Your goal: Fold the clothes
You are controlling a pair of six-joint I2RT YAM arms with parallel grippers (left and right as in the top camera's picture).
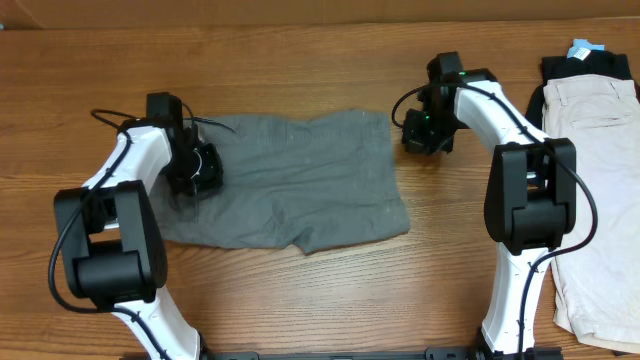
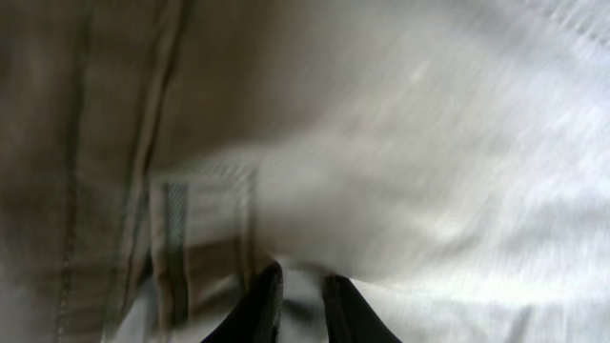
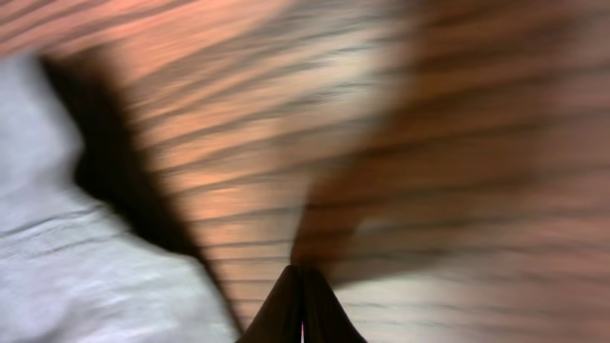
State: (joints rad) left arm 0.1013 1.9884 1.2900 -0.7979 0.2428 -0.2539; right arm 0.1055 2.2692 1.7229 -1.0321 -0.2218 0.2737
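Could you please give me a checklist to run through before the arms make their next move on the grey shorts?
1. Grey shorts folded in half, leg over leg: ok.
2. Left gripper over the shorts' left edge: ok.
3. Left gripper pinching cloth: cannot tell.
4. Right gripper holding cloth: not ok; shut over bare table beside the shorts.
5. Beige clothes clear of the shorts: ok.

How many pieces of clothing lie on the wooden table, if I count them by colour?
Grey: 1, the medium-grey cotton shorts, folded in half in the middle
Beige: 1, the pale beige garment at the right edge
Black: 1, the black folded cloth with a blue label, partly covered by the beige one
Total: 3
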